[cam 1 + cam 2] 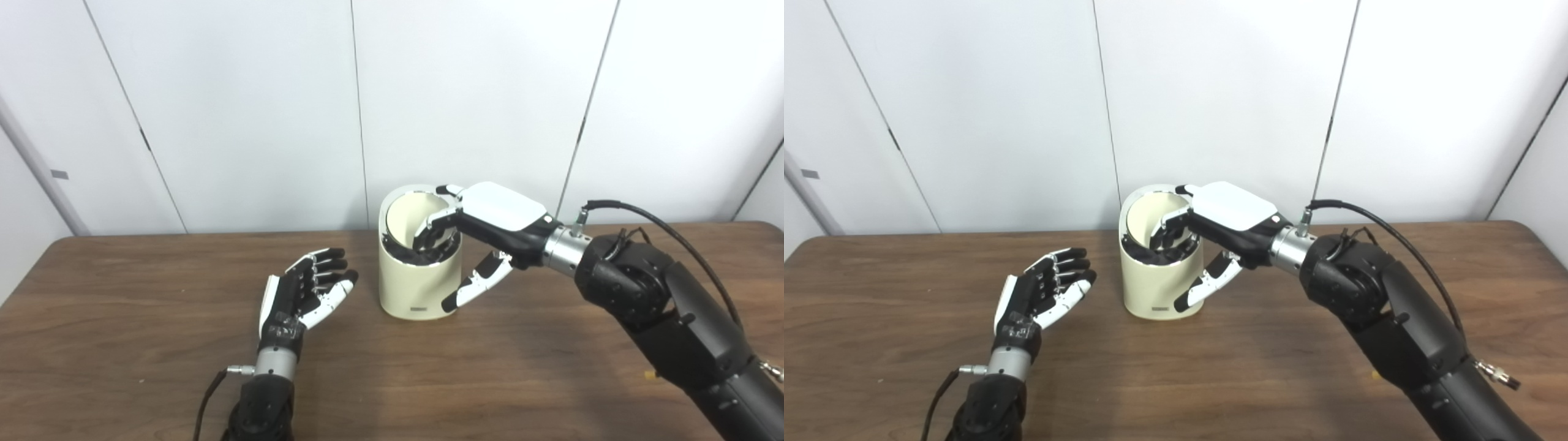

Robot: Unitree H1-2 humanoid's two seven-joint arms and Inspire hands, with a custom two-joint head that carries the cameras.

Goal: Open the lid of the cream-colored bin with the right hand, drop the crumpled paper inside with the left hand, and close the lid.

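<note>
The cream-colored bin [416, 288] stands upright on the table, a little right of the middle. Its lid [411, 215] is tipped up at the back, showing its pale underside and the dark opening. My right hand [490, 220] reaches over the bin from the right. Its fingers [436, 229] curl onto the lid at the opening, and the thumb hangs down outside the front wall. My left hand [306, 288] hovers left of the bin, palm up, open and empty. No crumpled paper shows in either view; the inside of the bin is mostly hidden.
The brown wooden table [153, 343] stretches wide on both sides and in front of the bin. White wall panels [245, 110] stand right behind its far edge. A black cable [667, 229] loops over my right forearm.
</note>
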